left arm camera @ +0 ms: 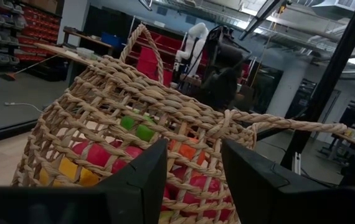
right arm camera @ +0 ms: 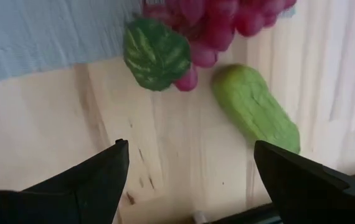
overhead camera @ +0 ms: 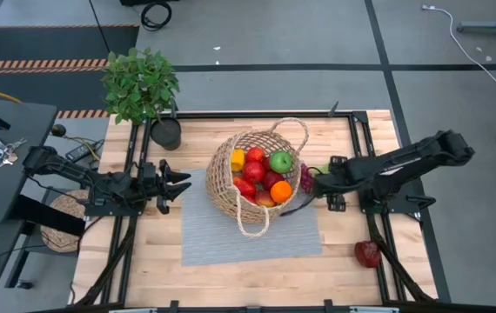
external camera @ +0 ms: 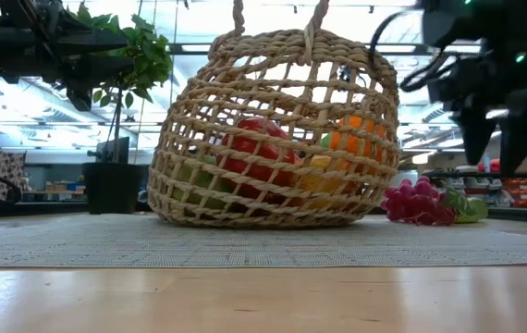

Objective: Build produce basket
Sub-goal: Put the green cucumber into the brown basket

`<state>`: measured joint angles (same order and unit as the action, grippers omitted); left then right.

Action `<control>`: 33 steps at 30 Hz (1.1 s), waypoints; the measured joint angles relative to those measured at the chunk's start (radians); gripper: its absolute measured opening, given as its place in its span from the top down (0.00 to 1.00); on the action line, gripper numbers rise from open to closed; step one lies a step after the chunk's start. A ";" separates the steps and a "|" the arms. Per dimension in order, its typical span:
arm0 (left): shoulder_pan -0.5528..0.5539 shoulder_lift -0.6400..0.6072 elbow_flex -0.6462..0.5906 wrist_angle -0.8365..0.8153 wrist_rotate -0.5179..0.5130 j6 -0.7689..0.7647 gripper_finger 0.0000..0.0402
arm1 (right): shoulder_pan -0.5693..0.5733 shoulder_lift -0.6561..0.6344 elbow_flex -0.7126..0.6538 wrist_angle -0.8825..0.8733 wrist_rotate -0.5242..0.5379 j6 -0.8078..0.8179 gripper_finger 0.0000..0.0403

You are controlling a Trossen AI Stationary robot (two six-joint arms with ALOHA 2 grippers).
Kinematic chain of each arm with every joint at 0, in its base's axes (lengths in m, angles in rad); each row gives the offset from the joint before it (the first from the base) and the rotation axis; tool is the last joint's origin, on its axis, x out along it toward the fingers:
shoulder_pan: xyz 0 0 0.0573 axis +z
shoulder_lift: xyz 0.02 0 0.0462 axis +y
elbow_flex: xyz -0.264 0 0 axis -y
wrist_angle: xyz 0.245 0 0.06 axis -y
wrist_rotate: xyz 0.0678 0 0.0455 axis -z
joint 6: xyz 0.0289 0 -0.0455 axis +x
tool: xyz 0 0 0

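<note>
The tan wicker basket [overhead camera: 231, 169] stands on a grey mat [overhead camera: 248, 235] at mid-table. It holds red and green apples, an orange and a yellow pepper [overhead camera: 261, 169]. Purple grapes [right arm camera: 215, 25] with a green leaf and a green cucumber [right arm camera: 255, 106] lie on the wood just right of the basket. My right gripper [right arm camera: 190, 162] is open and empty, pointing down above the table beside them; it also shows in the high view [overhead camera: 315, 183]. My left gripper [overhead camera: 181, 184] is open and empty, level, just left of the basket [left arm camera: 103, 112].
A potted green plant [overhead camera: 144, 87] in a black pot stands at the far left of the table. A red fruit [overhead camera: 367, 253] lies on the wood near the right near corner. One basket handle [overhead camera: 252, 224] hangs out over the mat toward the near edge.
</note>
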<state>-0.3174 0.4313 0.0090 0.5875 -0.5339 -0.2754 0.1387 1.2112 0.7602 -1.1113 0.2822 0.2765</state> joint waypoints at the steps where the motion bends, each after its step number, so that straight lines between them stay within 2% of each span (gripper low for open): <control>1: 0.000 0.000 0.000 0.000 0.000 0.000 0.60 | -0.026 0.022 0.004 0.000 -0.008 -0.022 0.13; 5: 0.000 0.000 0.000 -0.001 0.000 0.000 0.60 | -0.110 0.099 0.029 0.011 -0.018 -0.109 0.13; 13: 0.000 0.000 0.000 -0.001 0.000 0.000 0.60 | -0.171 0.190 0.076 0.101 0.007 -0.331 0.13; 20: 0.000 0.000 0.000 0.000 0.000 0.000 0.60 | -0.178 0.191 0.093 0.380 0.005 -0.557 0.13; 23: 0.000 0.000 0.000 0.000 0.000 -0.001 0.60 | -0.178 0.190 0.093 0.453 0.007 -0.593 0.13; 26: 0.000 0.000 0.000 -0.001 0.000 -0.001 0.60 | -0.179 0.190 0.110 0.432 -0.003 -0.611 0.13; 33: 0.000 0.000 0.000 0.000 0.000 0.000 0.60 | -0.234 0.182 0.143 0.260 0.071 -0.640 0.13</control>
<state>-0.3173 0.4313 0.0090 0.5873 -0.5339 -0.2756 -0.0958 1.3930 0.9035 -0.8517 0.3534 -0.3632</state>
